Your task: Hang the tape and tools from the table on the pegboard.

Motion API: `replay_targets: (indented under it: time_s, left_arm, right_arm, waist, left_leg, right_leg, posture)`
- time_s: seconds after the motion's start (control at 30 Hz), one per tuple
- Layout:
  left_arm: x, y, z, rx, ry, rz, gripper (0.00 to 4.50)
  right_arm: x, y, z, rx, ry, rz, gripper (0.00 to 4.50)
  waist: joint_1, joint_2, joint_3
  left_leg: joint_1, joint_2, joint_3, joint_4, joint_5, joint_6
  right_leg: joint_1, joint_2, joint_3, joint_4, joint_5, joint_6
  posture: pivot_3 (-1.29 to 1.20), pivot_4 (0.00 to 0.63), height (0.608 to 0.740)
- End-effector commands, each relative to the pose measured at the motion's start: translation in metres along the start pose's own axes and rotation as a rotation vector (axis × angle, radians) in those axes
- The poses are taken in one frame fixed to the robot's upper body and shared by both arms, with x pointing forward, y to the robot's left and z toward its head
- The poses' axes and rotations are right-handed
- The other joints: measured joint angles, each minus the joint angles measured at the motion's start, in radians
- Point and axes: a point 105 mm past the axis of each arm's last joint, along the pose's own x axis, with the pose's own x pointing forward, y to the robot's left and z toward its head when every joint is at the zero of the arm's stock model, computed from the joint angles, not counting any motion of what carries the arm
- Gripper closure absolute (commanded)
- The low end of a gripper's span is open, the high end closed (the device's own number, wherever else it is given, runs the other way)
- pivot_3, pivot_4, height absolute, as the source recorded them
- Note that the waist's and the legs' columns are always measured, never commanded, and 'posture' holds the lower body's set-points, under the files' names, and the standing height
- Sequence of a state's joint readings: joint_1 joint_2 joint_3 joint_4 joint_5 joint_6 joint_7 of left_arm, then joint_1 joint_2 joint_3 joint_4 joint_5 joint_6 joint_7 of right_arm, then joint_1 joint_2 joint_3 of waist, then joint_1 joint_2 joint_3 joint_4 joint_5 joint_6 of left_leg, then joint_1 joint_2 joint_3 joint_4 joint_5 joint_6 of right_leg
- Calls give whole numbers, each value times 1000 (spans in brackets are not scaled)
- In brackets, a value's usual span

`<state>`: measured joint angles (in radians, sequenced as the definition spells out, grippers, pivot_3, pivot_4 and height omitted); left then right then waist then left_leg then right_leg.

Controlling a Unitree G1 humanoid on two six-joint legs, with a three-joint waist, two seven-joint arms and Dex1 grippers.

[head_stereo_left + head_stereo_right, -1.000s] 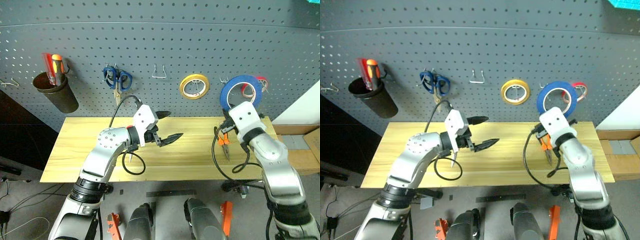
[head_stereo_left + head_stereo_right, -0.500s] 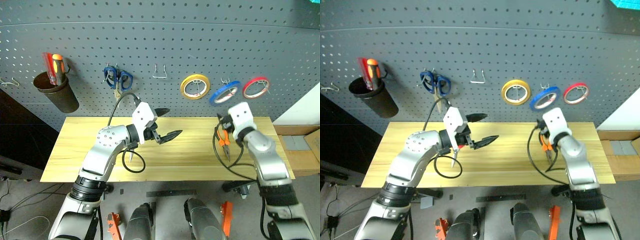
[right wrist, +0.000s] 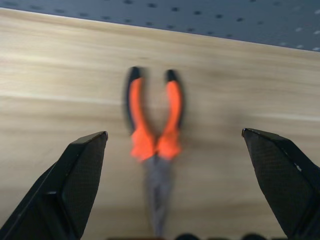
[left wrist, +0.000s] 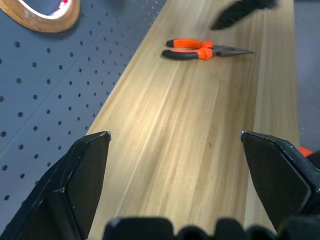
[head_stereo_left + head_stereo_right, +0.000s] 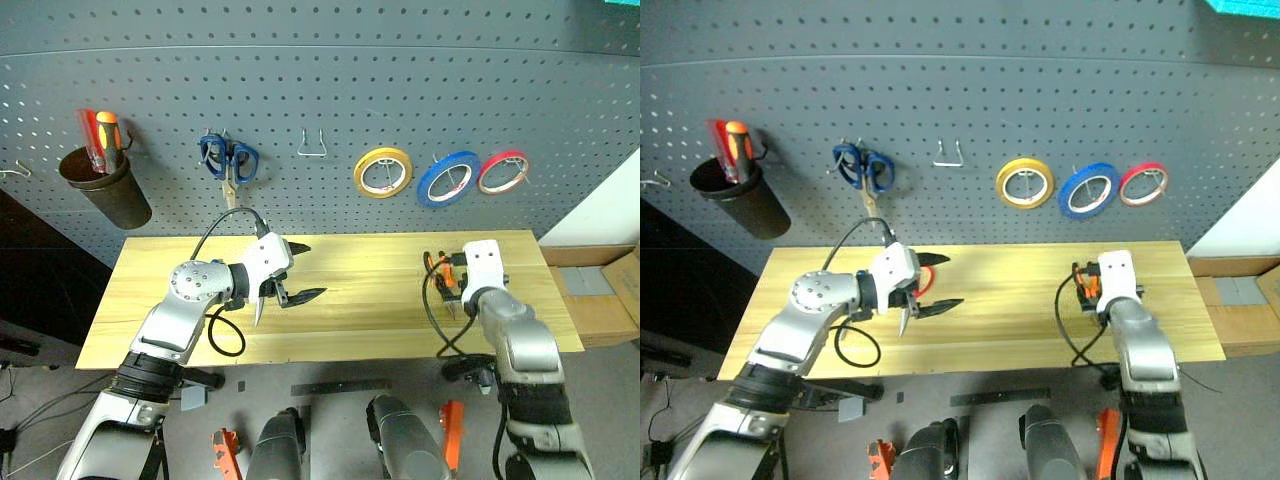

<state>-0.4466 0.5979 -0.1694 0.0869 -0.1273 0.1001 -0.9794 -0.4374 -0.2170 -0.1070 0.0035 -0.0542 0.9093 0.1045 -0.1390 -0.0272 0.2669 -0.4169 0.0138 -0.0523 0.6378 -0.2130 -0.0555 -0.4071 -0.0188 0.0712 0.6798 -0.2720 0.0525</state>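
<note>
2 silver-grey arms, white wrist housings, looping black cables, pointed black fingers.

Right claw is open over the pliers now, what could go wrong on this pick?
1. The pliers lie flat on the table; the open right claw may scrape the wood or push them aside.
2. The arm's cable loops beside the pliers and might snag.
</note>
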Motion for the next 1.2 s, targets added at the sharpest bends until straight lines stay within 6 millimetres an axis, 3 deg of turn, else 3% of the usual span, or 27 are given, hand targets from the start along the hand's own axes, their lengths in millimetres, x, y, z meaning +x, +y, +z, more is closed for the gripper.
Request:
replay_targets:
  time_s: [0.03,0.27,0.63,0.73,0.93,1.07,1.2]
  left_arm:
    - [2,0,11,46,-26,-14,0]
    - [2,-4,13,29,-36,-15,0]
    - [2,-4,14,18,-40,-8,0]
    - [3,-3,14,18,-42,-6,0]
    - [1,-3,13,3,-48,4,0]
    - [-3,0,11,-23,-57,33,0]
    - [-14,4,9,-87,-82,90,0]
  right_arm:
    - [14,-3,1,50,41,4,24]
    - [41,3,-8,112,149,45,24]
    - [57,7,-22,68,212,66,24]
    - [60,6,-21,53,211,63,588]
    - [63,10,-28,32,230,81,2572]
    - [63,11,-24,47,202,80,2665]
    - [49,16,-1,82,97,95,2665]
  waist:
    - [0,0,0]
    - [0,0,0]
    - [0,0,0]
    - [0,0,0]
    - [-1,0,0]
    - [0,0,0]
    - [0,0,0]
  left_leg:
    - [0,0,0,-1,0,0]
    - [-1,-1,0,-3,0,0]
    - [0,-1,0,-2,0,0]
    - [0,-1,0,-2,0,0]
    - [0,-1,0,-2,0,0]
    - [0,-1,0,-2,0,0]
    - [0,-1,0,-2,0,0]
  right_leg:
    - [0,0,0,0,0,0]
    - [-1,-1,0,-1,0,0]
    - [-1,-1,0,0,0,0]
    - [-1,-1,0,0,0,0]
    - [-1,-1,0,0,0,0]
    - [0,-1,0,1,0,0]
    - [0,-1,0,1,0,0]
  posture:
    - [-166,232,740]
    - [-141,234,740]
    - [-139,231,740]
    - [-143,228,740]
    - [-139,223,740]
    - [-138,222,740]
    - [-142,225,740]
